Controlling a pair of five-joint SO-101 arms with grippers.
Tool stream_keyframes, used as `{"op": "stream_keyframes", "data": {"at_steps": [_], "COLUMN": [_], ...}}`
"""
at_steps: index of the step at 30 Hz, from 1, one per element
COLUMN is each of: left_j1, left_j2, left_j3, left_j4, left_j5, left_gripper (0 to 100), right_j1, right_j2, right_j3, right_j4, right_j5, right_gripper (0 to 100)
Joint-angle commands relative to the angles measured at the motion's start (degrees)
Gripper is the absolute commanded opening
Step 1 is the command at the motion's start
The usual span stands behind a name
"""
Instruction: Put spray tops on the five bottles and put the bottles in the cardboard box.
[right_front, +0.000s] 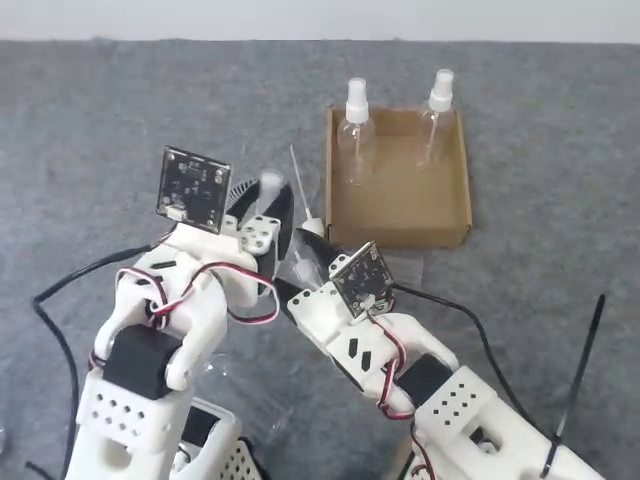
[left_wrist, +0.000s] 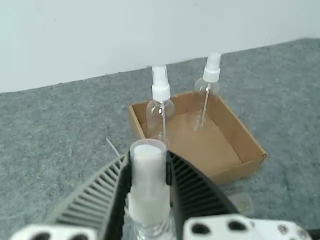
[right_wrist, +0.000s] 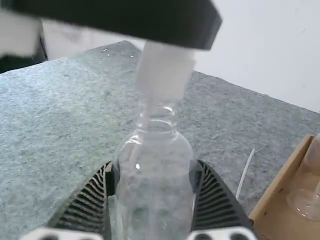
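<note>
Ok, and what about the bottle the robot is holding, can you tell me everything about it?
The bottle is clear and looks like plastic, with a round body, sloping shoulders and a ridged neck. It seems empty. The right gripper clamps its body between black ribbed fingers. A white spray top, pinched by the left gripper, sits slightly tilted at its mouth, with the ridges showing below. The bottle is beside the cardboard box's near corner.

The left arm (right_front: 130, 420) and right arm (right_front: 460, 400) are built of white printed shells with black motors (right_front: 140, 362). Red and black wires (right_front: 200, 272) are looped along them. Ribbed black fingers (left_wrist: 92, 200) are fitted.
</note>
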Motion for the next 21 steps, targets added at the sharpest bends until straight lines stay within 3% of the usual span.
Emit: {"op": "stream_keyframes", "data": {"at_steps": [1, 12, 21], "left_j1": [-1.8, -8.8, -8.8], "left_j2": [-1.0, 0.7, 10.9], "left_j3": [-3.2, -9.6, -9.5], "left_j4": [2.0, -0.5, -0.4], "left_j5": [-4.1, -5.5, -7.8], "left_gripper": [14, 16, 16], "right_j1": [1.0, 1.0, 1.0], "right_j2": [-2.5, -2.4, -2.4], "right_j3": [-1.1, -1.1, -0.5], "right_j4": [-1.4, -1.3, -1.3], "right_j5": [-1.1, -1.1, -1.1], "right_gripper": [0.6, 0.6, 0.6]}}
